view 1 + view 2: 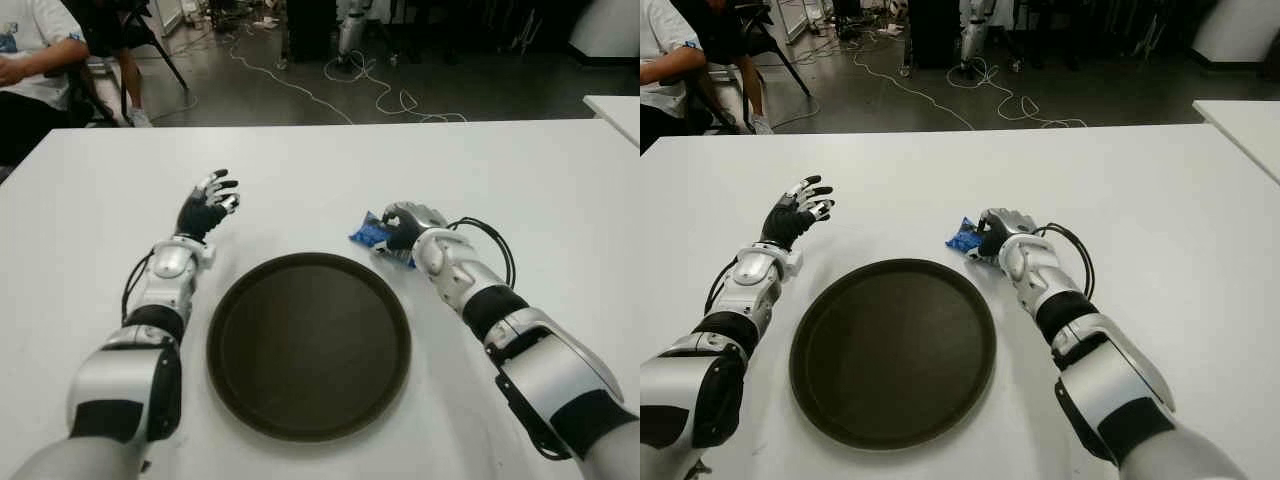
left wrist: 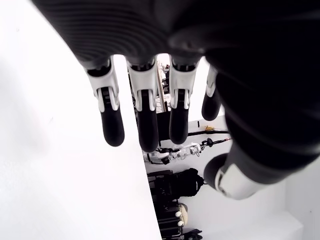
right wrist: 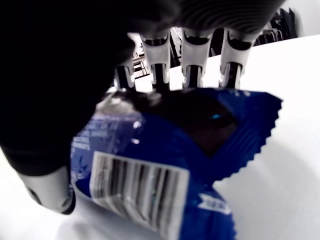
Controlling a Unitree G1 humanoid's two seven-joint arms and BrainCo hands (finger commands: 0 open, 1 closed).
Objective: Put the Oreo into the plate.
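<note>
Right hand grasps the blue Oreo pack, fingers curled over its far edge, pack on the white table just beyond the right rim of the dark round plate, not in it. Left hand shows beyond the plate's left rim, fingers relaxed, holding nothing. A seated person is far off past the table's left corner.

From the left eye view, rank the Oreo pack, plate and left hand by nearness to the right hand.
1. Oreo pack: under the right hand, its fingers curled over it, just off the plate's far right rim.
2. Plate: beside that hand, toward the robot's left and nearer the robot.
3. Left hand: beyond the plate's left side, open.
</note>
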